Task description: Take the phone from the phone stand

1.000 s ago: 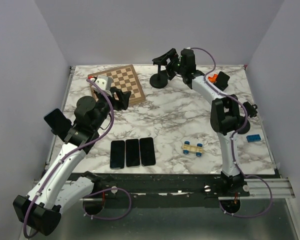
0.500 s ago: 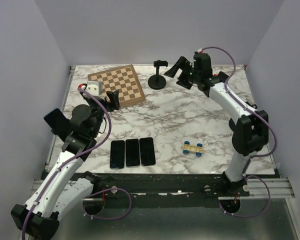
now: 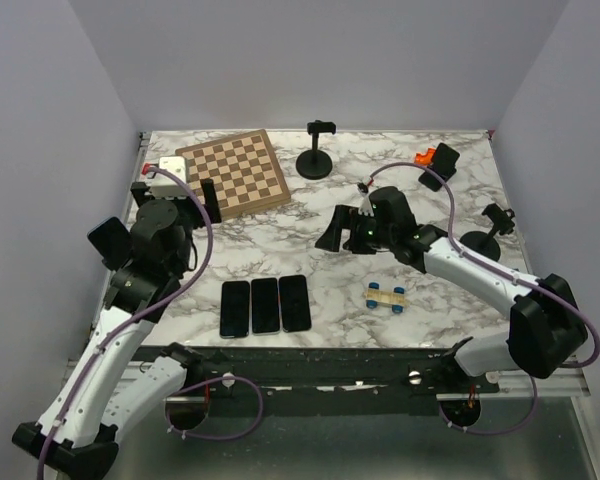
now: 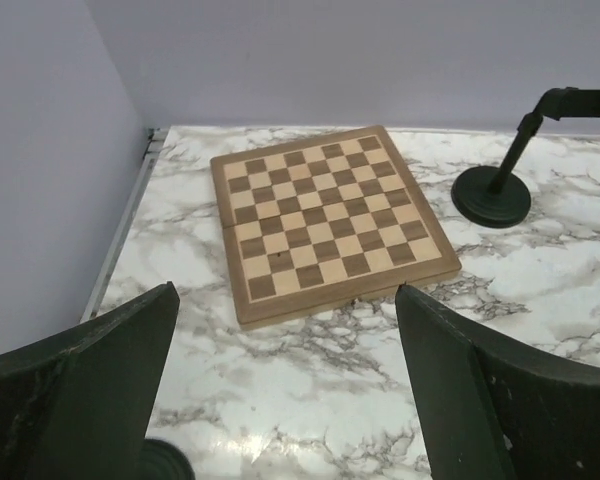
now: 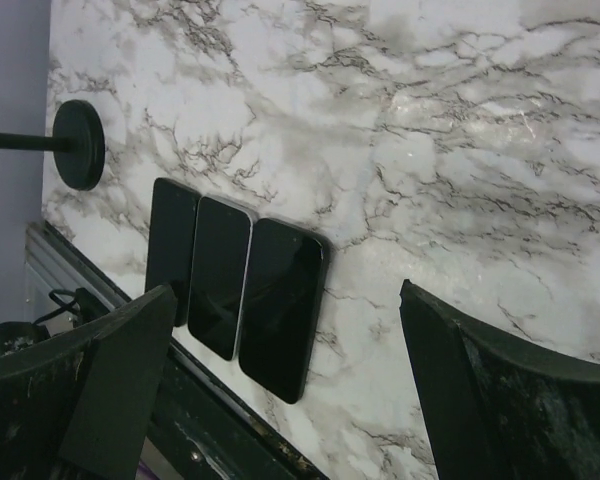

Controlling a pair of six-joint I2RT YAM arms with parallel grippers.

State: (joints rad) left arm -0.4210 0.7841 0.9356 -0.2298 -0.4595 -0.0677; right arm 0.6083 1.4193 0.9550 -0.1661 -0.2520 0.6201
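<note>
A black phone [image 3: 110,242] sits tilted on a stand at the table's left edge, beside my left arm. My left gripper [image 3: 185,192] is open and empty, facing the chessboard [image 3: 235,172]; in the left wrist view the left gripper [image 4: 285,292] has its jaws wide apart over bare marble. My right gripper [image 3: 335,228] is open and empty at mid-table, and in the right wrist view the right gripper [image 5: 285,290] hovers to the right of three phones [image 5: 235,290] lying flat. Those flat phones [image 3: 266,304] lie side by side near the front edge.
An empty black stand [image 3: 315,160] stands at the back centre, also seen in the left wrist view [image 4: 492,195]. Another stand [image 3: 492,225] and a black-and-orange object [image 3: 435,162] are at the right. A toy car [image 3: 387,295] lies front right.
My right arm has swung from the back stand down to mid-table, gripper now facing the flat phones. My left arm has drawn back a little to the left.
</note>
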